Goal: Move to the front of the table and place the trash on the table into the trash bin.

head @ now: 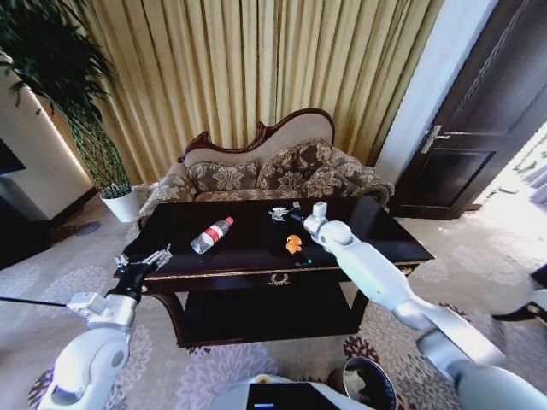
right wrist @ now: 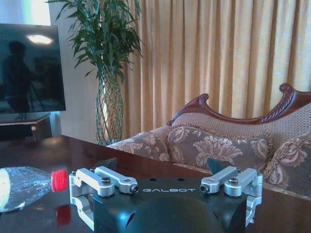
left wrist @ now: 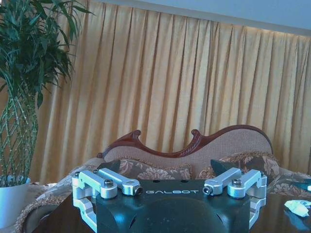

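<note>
Head view, left to right: the left gripper hovers at the left front corner of the table, its fingers spread and holding nothing. On the tabletop, a clear bottle with a red cap lies on its side left of centre. White paper scraps rest near the back edge, and an orange scrap lies toward the front, right of the bottle. The right gripper reaches over the table just beside the paper scraps, fingers apart and empty. The trash bin stands on the carpet below, on the right.
</note>
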Controlling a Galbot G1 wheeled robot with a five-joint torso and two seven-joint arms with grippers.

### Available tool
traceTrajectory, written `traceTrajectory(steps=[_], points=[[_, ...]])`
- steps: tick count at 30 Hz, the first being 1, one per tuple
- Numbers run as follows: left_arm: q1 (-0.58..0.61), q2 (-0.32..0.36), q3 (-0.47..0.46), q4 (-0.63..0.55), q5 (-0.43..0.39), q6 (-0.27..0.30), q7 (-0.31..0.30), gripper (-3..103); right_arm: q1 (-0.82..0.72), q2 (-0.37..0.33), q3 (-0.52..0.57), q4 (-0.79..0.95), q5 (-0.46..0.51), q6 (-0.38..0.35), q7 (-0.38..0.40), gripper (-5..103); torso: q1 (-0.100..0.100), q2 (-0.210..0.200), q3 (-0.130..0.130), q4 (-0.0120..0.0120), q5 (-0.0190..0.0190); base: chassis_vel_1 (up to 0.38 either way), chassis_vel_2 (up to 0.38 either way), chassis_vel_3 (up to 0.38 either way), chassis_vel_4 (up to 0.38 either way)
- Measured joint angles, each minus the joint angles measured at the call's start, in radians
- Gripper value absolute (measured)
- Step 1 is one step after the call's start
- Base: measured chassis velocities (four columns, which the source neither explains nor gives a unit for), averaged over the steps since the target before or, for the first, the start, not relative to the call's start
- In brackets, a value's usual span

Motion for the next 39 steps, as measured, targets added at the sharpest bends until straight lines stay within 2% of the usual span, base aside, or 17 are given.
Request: traceTrajectory(steps=[11,25,39], points=[[0.013,-0.006,-0.024,0.006,-0.016,-0.019,0.007,100,0.076,0.060,-0.067,-0.131,-0.036,0.006,-0.005,100,0.000,0.000,0.000,0.0001,0.0000,0.000,0.000,0.000,0.000],[0.009,-0.009,-0.030,0.016,-0.029,-0.033,0.020,100,0.063,0.002,-0.054,-0.119,-0.050,0.012,-0.009,100,0.000,0.000,0.000,-0.0001,0.0001,0.000,0.000,0.000,0.000],[0.009,-0.006,-0.033,0.028,-0.039,-0.051,0.024,100,0.081,0.017,-0.057,-0.218,-0.074,0.028,-0.003,100,0.000,0.000,0.000,0.0000,0.0001,0.000,0.000,0.000,0.000]])
